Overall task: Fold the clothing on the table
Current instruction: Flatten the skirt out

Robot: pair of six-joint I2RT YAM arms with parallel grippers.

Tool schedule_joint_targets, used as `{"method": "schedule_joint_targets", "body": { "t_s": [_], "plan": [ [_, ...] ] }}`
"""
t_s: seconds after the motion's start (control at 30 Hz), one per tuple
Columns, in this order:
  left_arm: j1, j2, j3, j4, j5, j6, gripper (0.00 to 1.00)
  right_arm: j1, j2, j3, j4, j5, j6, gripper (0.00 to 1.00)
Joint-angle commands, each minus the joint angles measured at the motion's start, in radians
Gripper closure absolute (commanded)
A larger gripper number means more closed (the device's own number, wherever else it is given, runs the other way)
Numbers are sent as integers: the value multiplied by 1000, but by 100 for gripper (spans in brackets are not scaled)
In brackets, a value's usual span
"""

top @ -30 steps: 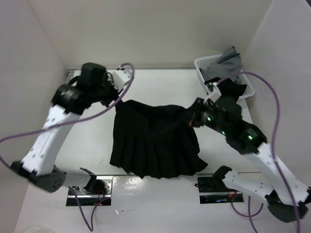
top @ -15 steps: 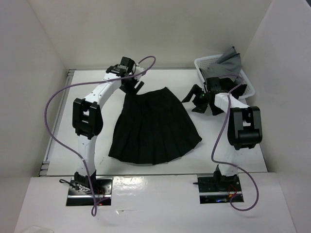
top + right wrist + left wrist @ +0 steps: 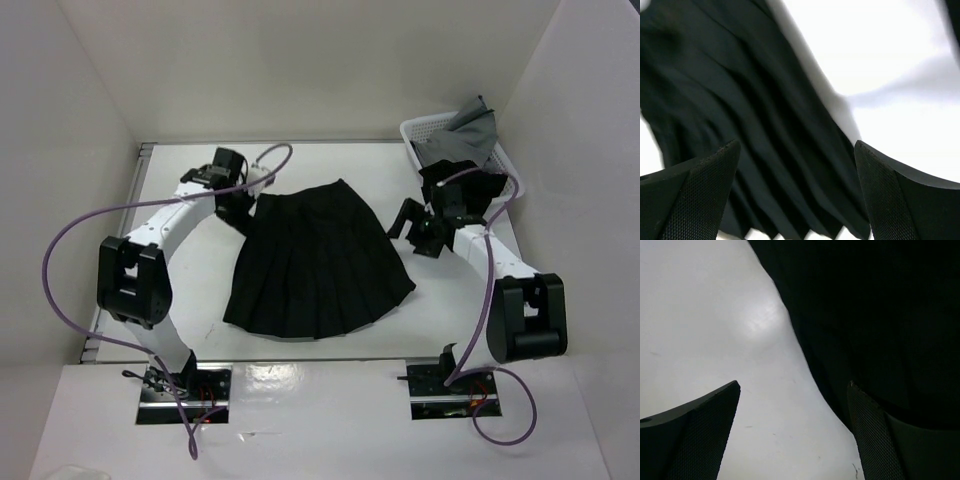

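Note:
The clothing [image 3: 315, 265], a black pleated skirt, lies flat and fanned out on the white table [image 3: 180, 290], its narrow waist toward the far side. My left gripper [image 3: 242, 206] sits open at the skirt's far-left corner. In the left wrist view the gripper [image 3: 792, 405] hangs over bare table, with the skirt's edge [image 3: 880, 315] by the right finger. My right gripper [image 3: 408, 224] is open just off the skirt's upper right edge. In the right wrist view the gripper [image 3: 797, 155] hovers above the pleats [image 3: 740, 110] and holds nothing.
A white basket [image 3: 415, 132] stands at the far right corner with a grey cloth [image 3: 475, 128] and another black garment [image 3: 492, 186] in it. White walls enclose the table on the left, back and right. Purple cables loop from both arms.
Both grippers went from shut on the skirt to open and let it go. The skirt now lies spread flat. Both arms have come down near its far corners.

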Motion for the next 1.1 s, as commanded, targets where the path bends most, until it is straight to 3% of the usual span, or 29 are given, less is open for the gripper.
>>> {"method": "schedule_joint_targets", "body": {
  "t_s": [0.0, 0.2, 0.33, 0.37, 0.43, 0.5, 0.6, 0.63, 0.67, 0.7, 0.8, 0.93, 1.07],
  "plan": [
    [-3, 21, -158, 17, 74, 3, 6, 17, 5, -81, -15, 6, -11, 2],
    [-12, 30, -286, 86, 85, -17, 7, 26, -9, -176, -6, 6, -11, 2],
    [-3, 30, -325, 77, 138, 2, 33, 70, -78, -187, -11, -4, 18, 2],
    [-3, 30, -326, 77, 150, 2, 46, 70, -92, -187, -26, 10, 30, 2],
    [-3, 30, -338, 77, 151, 2, 60, 70, -101, -217, -26, 10, 70, 4],
    [7, 21, -338, 91, 108, -7, 74, 70, -101, -245, -26, 10, 90, 21],
    [36, -8, -326, 106, 95, -7, 72, 70, -124, -273, -8, 10, 113, 67],
    [45, -20, -326, 106, 95, -7, 67, 70, -124, -285, -8, 10, 124, 67],
    [45, -34, -312, 97, 95, 5, 46, 70, -141, -285, -17, 1, 124, 62],
    [60, -78, -312, 84, 95, 18, 38, 70, -168, -285, -27, 1, 135, 38],
    [60, -187, -322, 41, 106, 108, 20, 84, -256, -297, -70, 54, 175, 18],
    [25, -235, -417, -139, 193, 188, 13, 100, -324, -337, -61, 110, 244, 14],
    [-1, -244, -566, -76, 125, 202, 12, 100, -288, -372, -38, 110, 268, 14]
  ]
}}
